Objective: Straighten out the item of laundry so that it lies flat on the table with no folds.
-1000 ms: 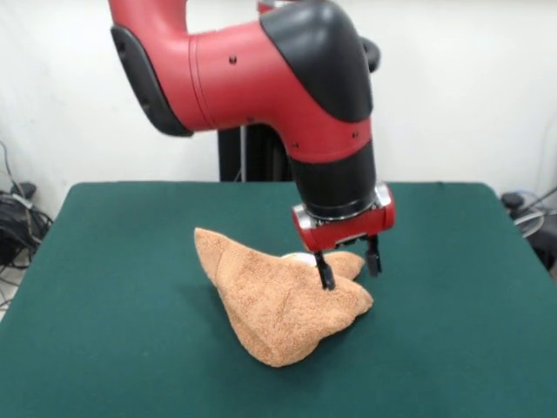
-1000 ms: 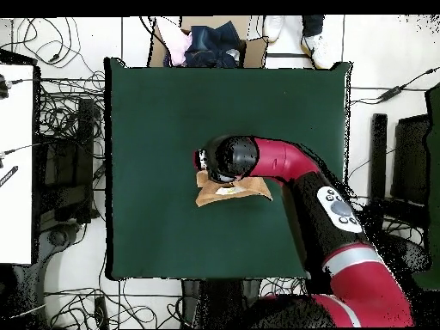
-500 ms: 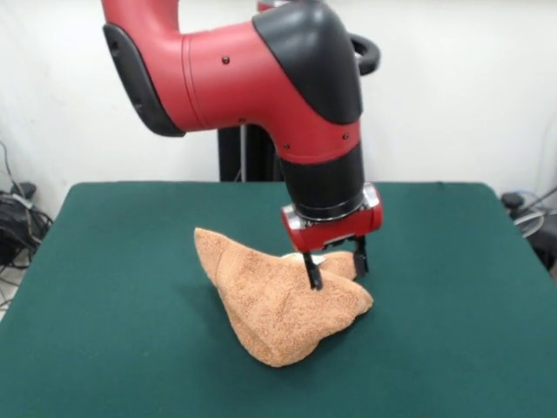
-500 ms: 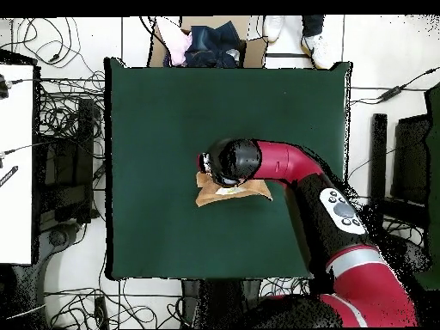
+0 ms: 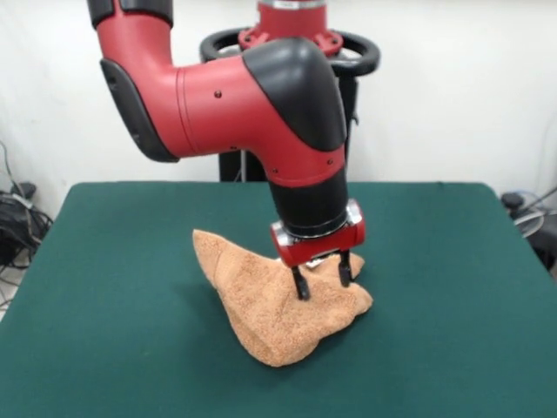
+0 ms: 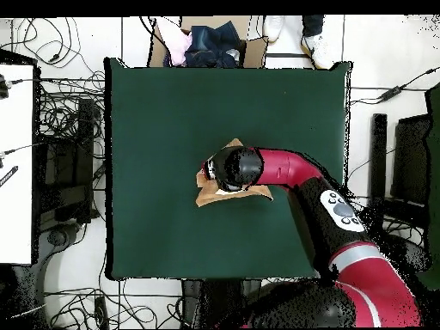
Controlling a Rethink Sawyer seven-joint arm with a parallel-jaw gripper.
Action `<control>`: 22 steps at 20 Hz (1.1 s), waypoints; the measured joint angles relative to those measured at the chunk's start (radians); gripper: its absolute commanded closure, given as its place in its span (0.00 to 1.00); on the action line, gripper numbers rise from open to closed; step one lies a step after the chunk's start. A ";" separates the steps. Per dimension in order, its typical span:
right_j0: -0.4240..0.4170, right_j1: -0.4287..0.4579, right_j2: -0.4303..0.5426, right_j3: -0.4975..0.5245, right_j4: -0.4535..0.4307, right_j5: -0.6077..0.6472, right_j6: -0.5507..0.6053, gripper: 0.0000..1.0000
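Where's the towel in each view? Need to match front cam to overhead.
Front view: the towel lies crumpled just below picture centre, under the open tool.
Overhead view: the towel sits at the centre of the table, mostly hidden by the arm's black wrist; tan edges peek out below and above it.
Shared landmark: the red arm directly above the towel.

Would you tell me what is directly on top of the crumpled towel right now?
The tool stands open on the towel, both fingertips at its upper folds. The table shows all round it. From overhead, the arm covers most of the towel, so the cloth beneath cannot be seen.
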 measured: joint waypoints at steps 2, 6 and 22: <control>-0.008 0.008 0.001 0.000 -0.008 -0.012 0.000 0.00; -0.020 0.008 0.002 0.009 -0.009 -0.032 0.000 0.00; -0.031 -0.059 0.002 0.156 -0.009 -0.115 0.000 0.00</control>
